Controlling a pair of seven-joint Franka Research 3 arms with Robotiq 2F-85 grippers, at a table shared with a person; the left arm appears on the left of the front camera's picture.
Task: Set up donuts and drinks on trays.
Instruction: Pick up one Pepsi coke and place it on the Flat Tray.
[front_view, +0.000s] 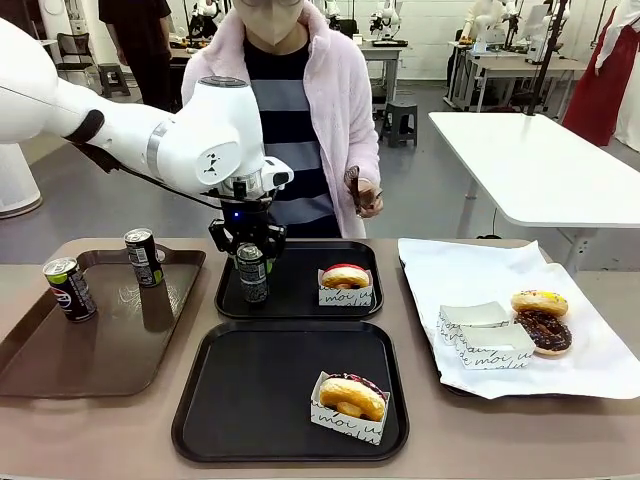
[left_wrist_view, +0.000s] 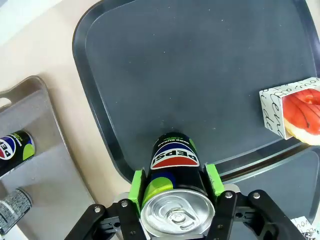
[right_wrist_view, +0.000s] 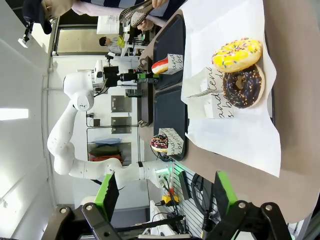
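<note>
Standing upright on the brown tray (front_view: 60, 360) by the table's left edge: one spare can (front_view: 69, 288) at the tray's left edge, a second spare can (front_view: 143, 257) toward its far edge. Clamped between the green pads of the left gripper (left_wrist_view: 174, 186), just under the silver top: the third can (front_view: 252, 272), just inside the left edge of the far black tray (front_view: 295, 285), well apart from the sleeved pink donut (front_view: 345, 283) near that tray's right edge. Looks like the set-down; cannot tell whether the base touches yet. Best done by lowering straight, keeping the can plumb, parting the pads only once seated flat. Held with long axis vertical, tab end up toward the wrist. Carrying one sleeved donut (front_view: 351, 397) at its near right corner and no drink: the near black tray (front_view: 260, 390). Farther right, on the paper-lined tray (front_view: 450, 265), a sprinkled donut (front_view: 539, 301) just beside a chocolate donut (front_view: 546, 331). Spread apart and empty: the right gripper (right_wrist_view: 165, 192)
</note>
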